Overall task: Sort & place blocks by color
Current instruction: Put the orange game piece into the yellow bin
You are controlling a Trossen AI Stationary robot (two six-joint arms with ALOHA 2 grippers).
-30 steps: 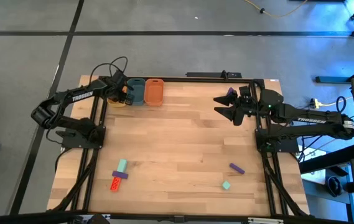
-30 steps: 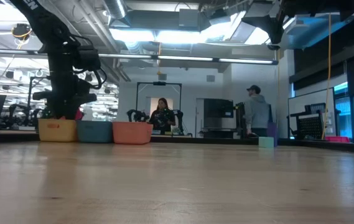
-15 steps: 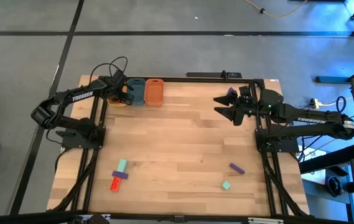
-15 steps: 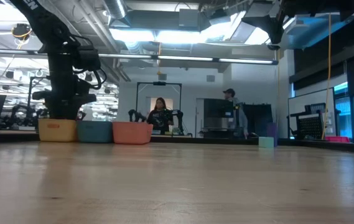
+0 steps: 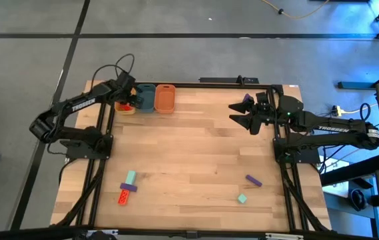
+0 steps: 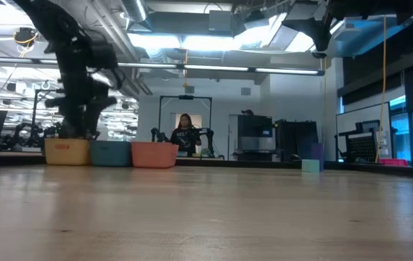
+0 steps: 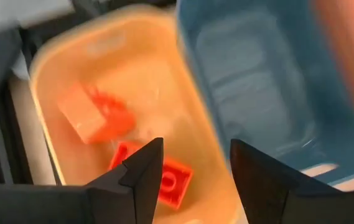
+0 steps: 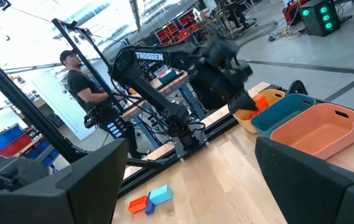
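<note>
My left gripper [image 7: 195, 149] hangs open over the yellow tub [image 7: 52, 81] at the table's far left corner, touching nothing. Two orange-red blocks [image 7: 93, 115] [image 7: 167, 177] lie on the tub's floor; one shows in the high view [image 5: 128, 105]. Near the front left, a teal block [image 5: 130, 178], a purple block [image 5: 128, 188] and an orange-red block [image 5: 123, 196] lie together on the table. Near the front right lie a purple bar [image 5: 253, 180] and a teal cube [image 5: 242, 198]. My right gripper [image 5: 234, 115] stays open and level at the far right, holding nothing.
A blue tub [image 5: 146, 98] and an orange tub [image 5: 165, 97] stand in a row beside the yellow one along the far edge. A small purple piece [image 5: 246, 99] shows beside the right gripper. The middle of the wooden table [image 5: 189, 153] is bare. A person stands in the room beyond.
My left gripper has risen from the yellow tub and drawn slightly toward the table's far edge. An orange-red block now shows in that tub from above, where the gripper covered it before. In the room behind, a second person has walked almost out of sight.
</note>
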